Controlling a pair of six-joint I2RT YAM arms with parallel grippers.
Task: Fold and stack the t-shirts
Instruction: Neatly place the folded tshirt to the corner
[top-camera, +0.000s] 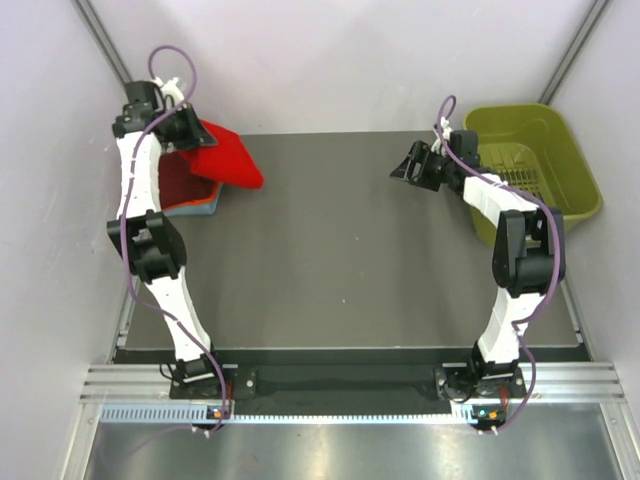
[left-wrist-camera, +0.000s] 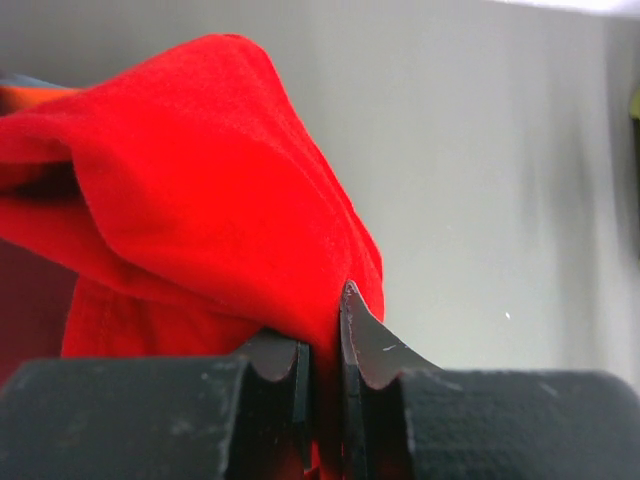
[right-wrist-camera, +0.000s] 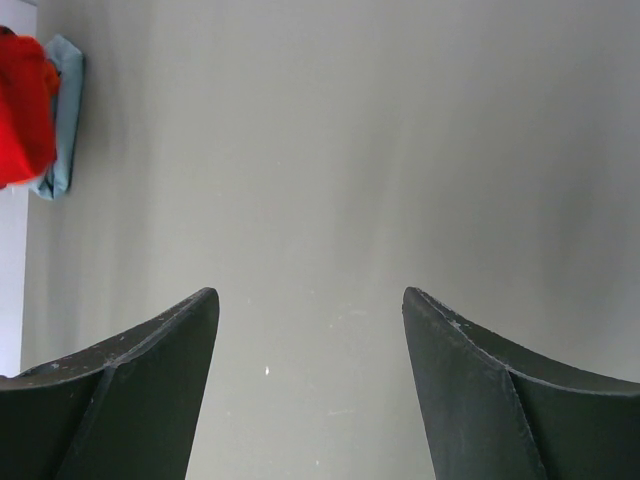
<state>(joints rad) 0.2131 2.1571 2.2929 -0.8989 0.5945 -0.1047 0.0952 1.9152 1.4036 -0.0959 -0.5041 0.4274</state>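
Pinching red t-shirt (left-wrist-camera: 200, 200) in left gripper (left-wrist-camera: 322, 345), over folded stack (top-camera: 185, 187)

- Red t-shirt (left-wrist-camera: 200, 180): hem hidden between the clamped left jaws; body cut off at the wrist view's left edge.
- Orange shirt (left-wrist-camera: 30, 97): thin strip only, beyond the jaws, otherwise behind red cloth.
- Maroon shirt (top-camera: 178, 182), grey-blue shirt (right-wrist-camera: 66, 110): largely covered by red cloth and left arm (top-camera: 135, 180).
- Basket (top-camera: 560, 140), behind the right jaws: near wall hidden by right arm (top-camera: 520, 250).
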